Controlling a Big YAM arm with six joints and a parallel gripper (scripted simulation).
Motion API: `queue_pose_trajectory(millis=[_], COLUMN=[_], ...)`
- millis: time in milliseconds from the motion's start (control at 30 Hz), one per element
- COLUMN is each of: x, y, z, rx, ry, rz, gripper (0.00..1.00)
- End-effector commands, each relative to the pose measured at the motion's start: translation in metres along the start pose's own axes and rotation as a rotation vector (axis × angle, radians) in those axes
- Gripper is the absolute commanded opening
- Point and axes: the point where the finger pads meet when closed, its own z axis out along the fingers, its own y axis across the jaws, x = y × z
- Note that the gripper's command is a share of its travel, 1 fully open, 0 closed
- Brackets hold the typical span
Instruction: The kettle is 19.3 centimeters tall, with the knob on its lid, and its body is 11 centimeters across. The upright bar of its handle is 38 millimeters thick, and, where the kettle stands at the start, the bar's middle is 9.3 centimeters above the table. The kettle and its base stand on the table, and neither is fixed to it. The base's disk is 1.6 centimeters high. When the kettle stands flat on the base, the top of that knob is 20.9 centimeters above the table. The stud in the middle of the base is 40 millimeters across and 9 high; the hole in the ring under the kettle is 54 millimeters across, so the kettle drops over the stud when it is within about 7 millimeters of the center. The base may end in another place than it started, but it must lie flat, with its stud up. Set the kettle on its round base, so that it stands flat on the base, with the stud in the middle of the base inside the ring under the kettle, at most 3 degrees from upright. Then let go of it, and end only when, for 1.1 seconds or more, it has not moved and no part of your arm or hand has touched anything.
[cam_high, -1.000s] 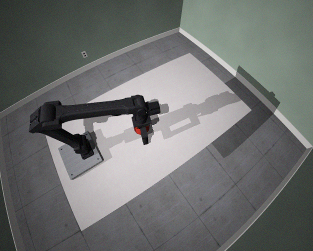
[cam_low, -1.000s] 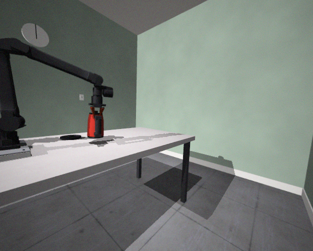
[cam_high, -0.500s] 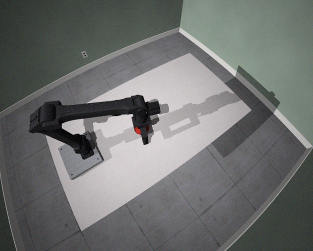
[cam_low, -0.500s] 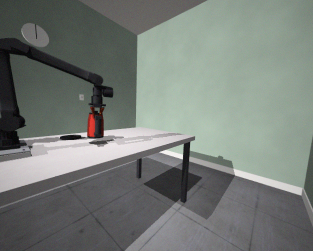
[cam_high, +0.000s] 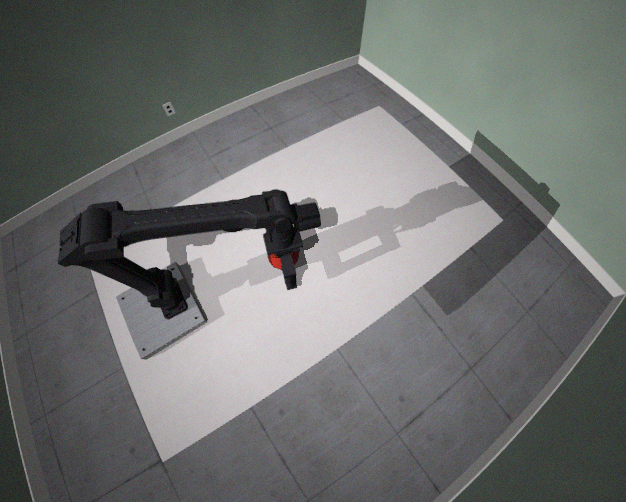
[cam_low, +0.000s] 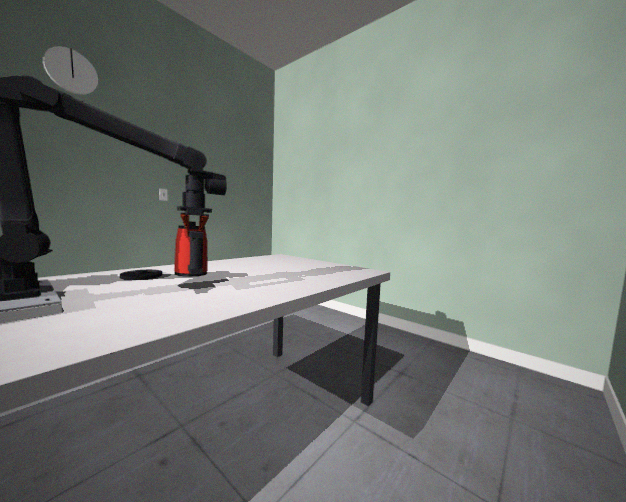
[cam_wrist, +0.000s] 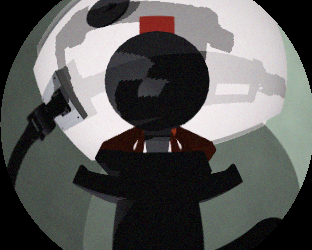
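You do not have the kettle (cam_low: 190, 251) in hand yet: the end effector (cam_low: 193, 223) points straight down over it, its fingers open at the kettle's top, with nothing gripped. The kettle is upright at or barely above the counter (cam_low: 292, 284); whether it is fully off the surface cannot be told. The round black base (cam_low: 140, 274) lies flat just to its left in the exterior view, close but apart. So the carry has not begun, and your next move calls for lowering further and closing on the handle, then lifting enough to pass over the stud, shifting left over the base's middle, lowering straight, then releasing. The counter is white, on dark legs, over a grey tiled floor (cam_low: 365, 449), with green walls and a wall clock (cam_low: 69, 69).
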Motion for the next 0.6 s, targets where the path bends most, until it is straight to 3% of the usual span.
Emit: queue_pose_trajectory(millis=[0, 133, 200, 433, 467, 567], x=[-0.005, -0.005, -0.005, -0.005, -0.005, -0.005], y=[-0.012, -0.01, -0.003, 0.001, -0.017, -0.017], z=[-0.032, -0.03, -0.021, -0.019, -0.043, -0.043], rx=[0.094, 0.089, 0.067, 0.066, 0.125, 0.125], ry=[-0.011, -0.011, -0.01, -0.01, -0.012, -0.012], rz=[-0.005, -0.005, -0.006, -0.006, -0.004, -0.004], gripper=[0.0, 0.0, 0.0, 0.0, 0.0, 0.0])
